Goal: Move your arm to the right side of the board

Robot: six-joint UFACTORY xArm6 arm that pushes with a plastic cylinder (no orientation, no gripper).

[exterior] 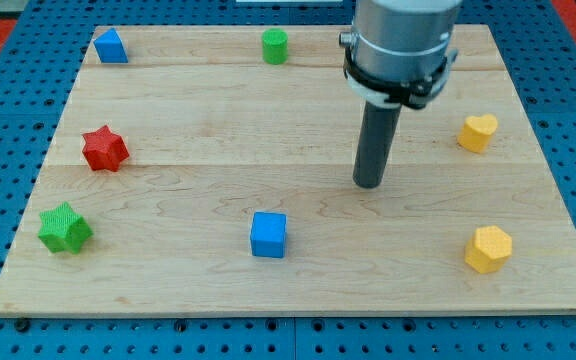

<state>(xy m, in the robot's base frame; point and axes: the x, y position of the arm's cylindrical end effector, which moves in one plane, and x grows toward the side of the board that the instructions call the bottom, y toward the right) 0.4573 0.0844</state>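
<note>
My tip [368,184] rests on the wooden board [188,290], right of the middle. The blue cube [268,234] is below and to the left of the tip. The yellow heart [477,132] is to the tip's right, near the right edge. The yellow hexagon [489,248] is at the lower right. The green cylinder [275,46] is at the top middle, up and left of the tip. The tip touches no block.
A blue triangular block [110,46] sits at the top left corner. A red star [104,149] is at the left edge. A green star [65,228] is at the lower left. The arm's grey body [400,45] overhangs the board's top right.
</note>
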